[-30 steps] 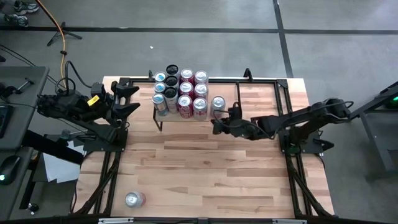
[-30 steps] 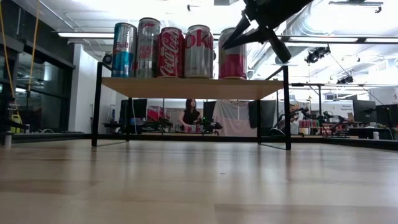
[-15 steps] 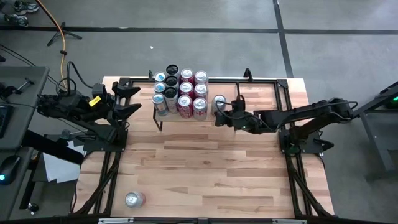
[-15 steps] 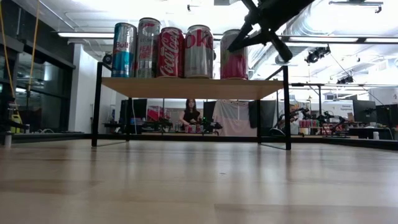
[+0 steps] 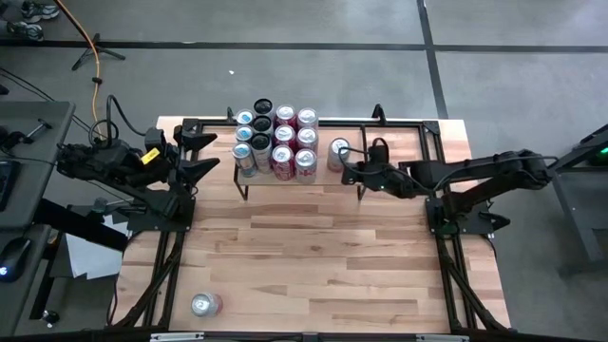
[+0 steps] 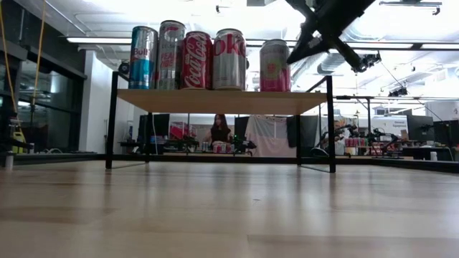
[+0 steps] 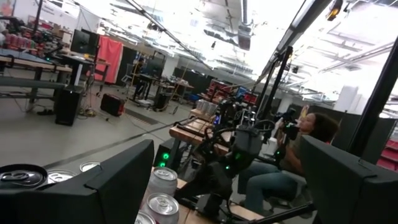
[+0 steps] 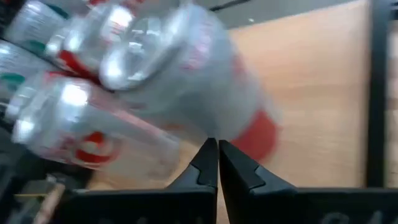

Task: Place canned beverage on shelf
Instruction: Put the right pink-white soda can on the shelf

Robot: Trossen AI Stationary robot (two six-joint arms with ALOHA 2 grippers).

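Can (image 5: 338, 152) upright on shelf (image 5: 380, 141), beside the other cans (image 5: 275, 140).
Right gripper (image 5: 346, 167) touches it, jaws closed (empty); left gripper (image 5: 201, 151) waits wide open at table's left edge.

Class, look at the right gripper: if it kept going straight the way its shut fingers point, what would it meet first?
Most likely the pink can standing alone on the shelf. The right gripper points at it from right beside it; contact cannot be told.
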